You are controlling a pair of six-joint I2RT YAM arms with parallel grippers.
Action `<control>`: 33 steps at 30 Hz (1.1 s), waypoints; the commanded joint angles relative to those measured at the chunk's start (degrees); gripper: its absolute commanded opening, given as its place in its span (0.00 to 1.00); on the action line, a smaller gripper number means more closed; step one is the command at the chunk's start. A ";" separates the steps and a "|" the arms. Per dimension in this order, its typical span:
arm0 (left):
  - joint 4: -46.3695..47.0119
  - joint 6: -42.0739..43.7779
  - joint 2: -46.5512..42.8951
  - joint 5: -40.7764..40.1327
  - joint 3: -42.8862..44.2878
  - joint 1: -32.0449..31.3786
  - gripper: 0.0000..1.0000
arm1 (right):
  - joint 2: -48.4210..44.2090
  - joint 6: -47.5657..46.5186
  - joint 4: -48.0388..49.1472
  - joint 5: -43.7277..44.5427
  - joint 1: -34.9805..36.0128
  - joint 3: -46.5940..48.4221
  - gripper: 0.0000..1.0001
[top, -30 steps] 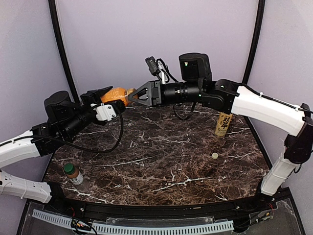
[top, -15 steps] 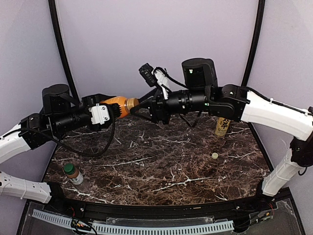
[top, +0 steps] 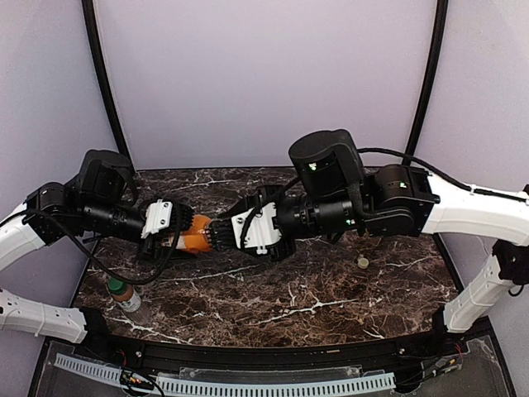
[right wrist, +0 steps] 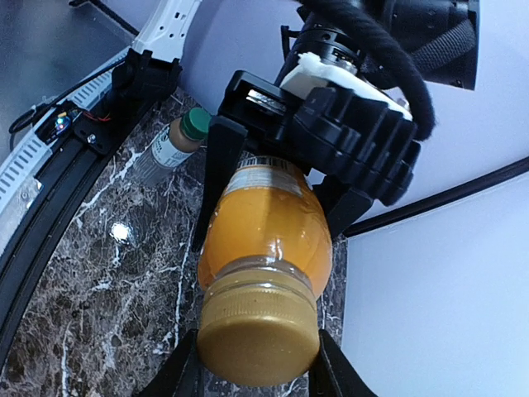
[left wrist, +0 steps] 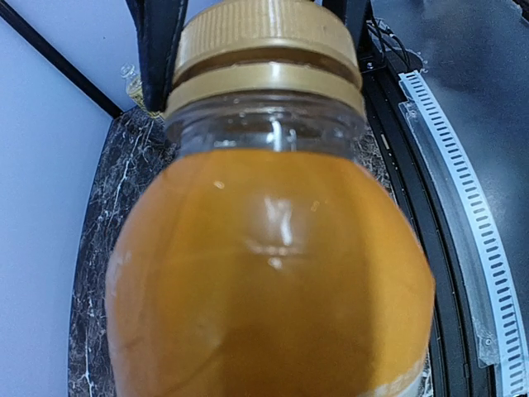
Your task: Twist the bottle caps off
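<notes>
My left gripper (top: pixel 183 236) is shut on the short rounded orange bottle (top: pixel 197 238) and holds it on its side above the table, cap toward the right. The bottle fills the left wrist view (left wrist: pixel 269 273), hiding the left fingers there. My right gripper (top: pixel 221 234) faces it, its black fingers (right wrist: pixel 178 374) pressed on both sides of the gold cap (right wrist: pixel 258 331). The small clear bottle (top: pixel 121 291) with a green cap stands at the front left, also in the right wrist view (right wrist: pixel 175 141). The tall yellow-labelled bottle is hidden behind the right arm.
A small loose pale cap (top: pixel 363 263) lies on the marble table (top: pixel 314 306) at the right. A black rail (top: pixel 273 354) runs along the table's near edge. Black frame posts (top: pixel 101 74) stand at the back corners.
Both arms came down from high at the back toward the table's middle. The right gripper, already closed on the cap before, still sits round the cap.
</notes>
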 commanded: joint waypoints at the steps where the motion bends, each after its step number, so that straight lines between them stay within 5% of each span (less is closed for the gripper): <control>1: -0.61 -1.91 1.14 6.76 0.37 -0.85 0.15 | 2.38 -10.63 3.75 4.79 1.42 -0.09 0.00; 7: -0.12 -1.70 0.76 5.76 -0.14 -0.85 0.15 | 3.06 -10.40 5.08 6.26 1.54 -0.24 0.06; 11: 0.83 -2.08 0.35 4.51 -0.43 -0.89 0.15 | 2.64 -7.50 8.32 7.23 1.68 -1.00 0.70; 13: 1.76 -2.49 0.06 2.81 -0.60 -0.85 0.15 | 1.79 -4.18 10.36 7.98 1.68 -1.54 0.95; 14: 2.83 -2.62 -0.21 0.90 -0.72 -0.88 0.15 | 1.08 -2.57 11.09 7.99 1.68 -2.00 0.98; 19: 13.53 -2.35 -1.26 -10.33 -3.77 -0.89 0.15 | -3.67 9.28 13.28 2.56 0.22 -4.81 0.99; 24: 28.93 4.44 -2.22 -26.03 -7.90 -0.89 0.15 | -6.47 36.58 19.22 -8.21 -7.34 -6.05 0.99; 29: 45.26 14.88 -1.76 -36.39 -11.94 -0.90 0.15 | -3.38 65.32 19.66 -3.24 -12.35 -2.42 0.95; 33: 51.97 21.83 -1.59 -38.62 -14.52 -0.98 0.15 | -0.79 75.03 19.25 -4.97 -13.54 -0.16 0.93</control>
